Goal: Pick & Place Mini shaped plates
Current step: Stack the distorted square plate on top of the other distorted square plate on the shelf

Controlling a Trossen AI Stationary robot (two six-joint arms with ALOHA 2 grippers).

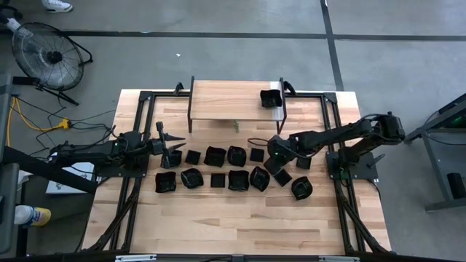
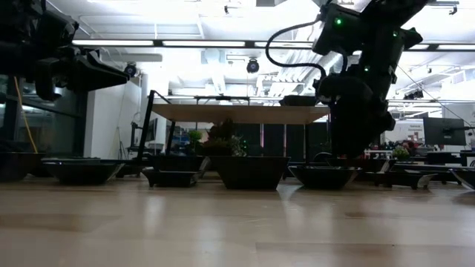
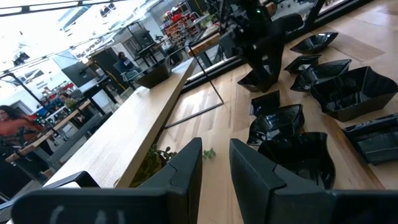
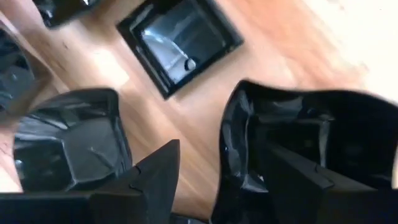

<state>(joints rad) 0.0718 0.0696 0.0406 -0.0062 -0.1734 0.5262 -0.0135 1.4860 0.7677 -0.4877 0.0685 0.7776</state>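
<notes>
Plates [image 1: 219, 169] crowding mid-surface, overlapping, outlines blurring; right claw [image 4: 205, 180] gaping astride one plate's rim [image 4: 233, 155]; left claw [image 3: 214, 165] parted, empty.

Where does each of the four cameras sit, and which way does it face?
High view: above the table, looking straight down; both arms show, left gripper and right gripper over the mini plates.
Low view: at tabletop height, looking level across the plates into the room; arms enter from above.
Left wrist view: behind the left gripper's parted fingers, facing the raised shelf.
Right wrist view: looks down past open fingers straddling a plate rim.
Shared: high and left wrist views both show the right arm.
</notes>
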